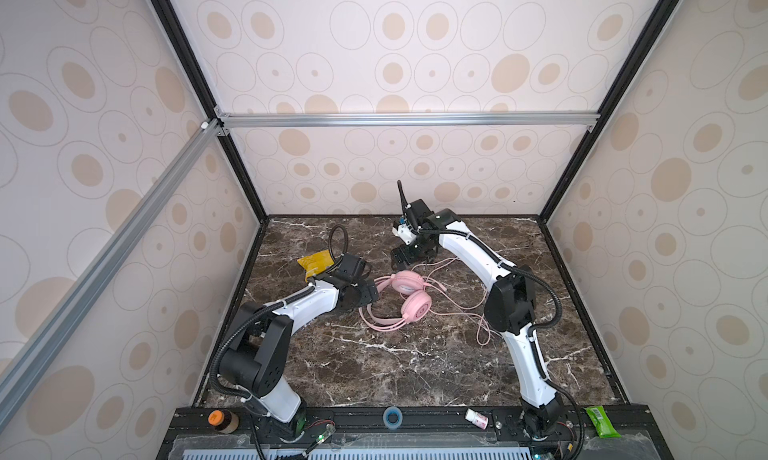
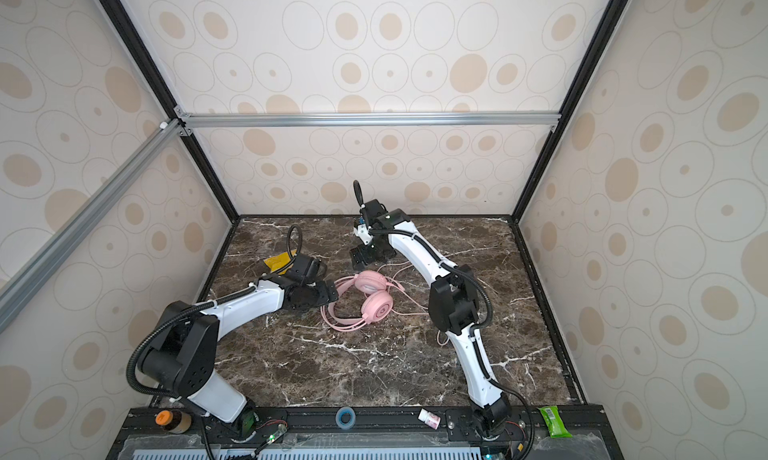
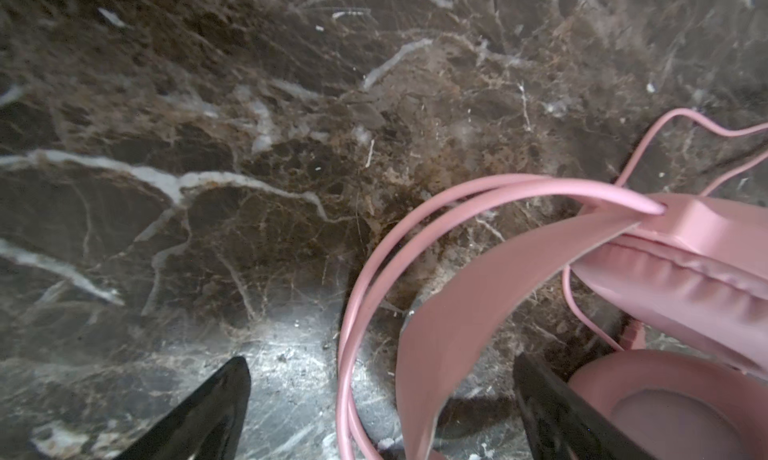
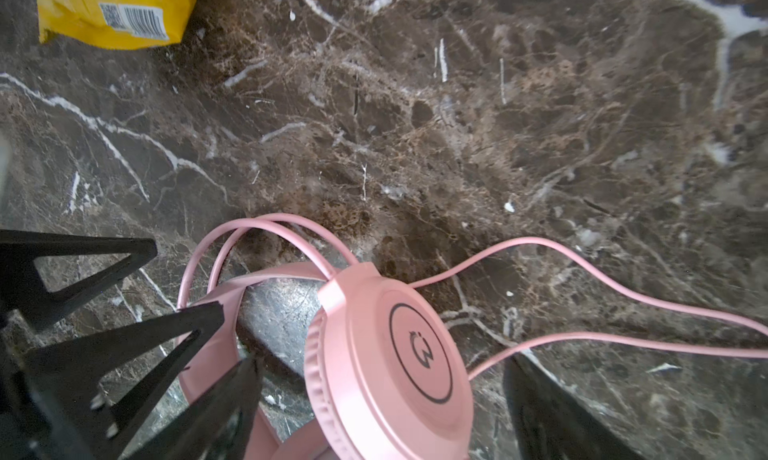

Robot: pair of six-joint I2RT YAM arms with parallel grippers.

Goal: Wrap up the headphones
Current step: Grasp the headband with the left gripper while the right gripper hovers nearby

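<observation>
1. The pink headphones (image 1: 409,296) lie near the middle of the dark marble tabletop (image 1: 395,366), with their 2 earcups close together.
2. Their thin cable (image 4: 582,334) trails loose over the marble towards the right arm.
3. The left gripper (image 3: 380,375) has its jaws wide apart, straddling the headband (image 3: 478,296). Whether it touches is hard to judge.
4. The right gripper (image 4: 382,366) hovers over 1 earcup (image 4: 399,354), jaws spread, gripping nothing.
5. A yellow packet (image 4: 112,13) lies beyond the left gripper, apart from the headphones.
</observation>
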